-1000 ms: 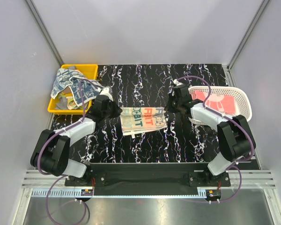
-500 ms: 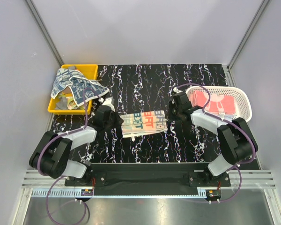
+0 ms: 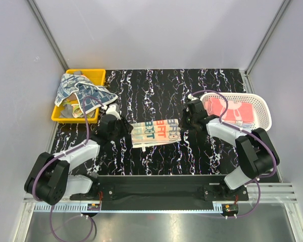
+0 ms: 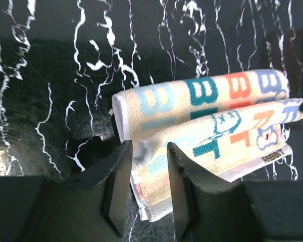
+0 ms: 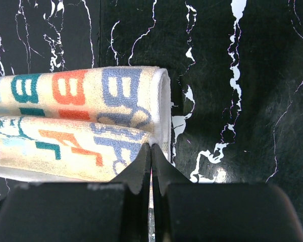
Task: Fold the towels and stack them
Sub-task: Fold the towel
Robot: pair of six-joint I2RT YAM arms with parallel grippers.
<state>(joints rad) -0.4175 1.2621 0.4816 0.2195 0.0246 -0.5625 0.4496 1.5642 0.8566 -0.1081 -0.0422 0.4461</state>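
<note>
A beige towel (image 3: 155,132) with teal, orange and blue lettering lies folded into a long strip on the black marbled table. My left gripper (image 3: 125,132) sits at its left end. In the left wrist view, that gripper (image 4: 149,148) is open, and the towel's (image 4: 207,116) loose corner lies between the spread fingers. My right gripper (image 3: 184,122) is at the right end. The right wrist view shows this gripper (image 5: 151,147) shut, its tips pinching the white hem of the towel (image 5: 81,126).
A yellow bin (image 3: 98,75) at the back left holds a heap of patterned towels (image 3: 78,93), some hanging over its rim. A white mesh basket (image 3: 260,103) at the right holds a pink towel (image 3: 232,111).
The towel's flap has been folded over, leaving a narrower strip. My left gripper has gone from shut to open, letting go of the left end. The right gripper stays shut.
</note>
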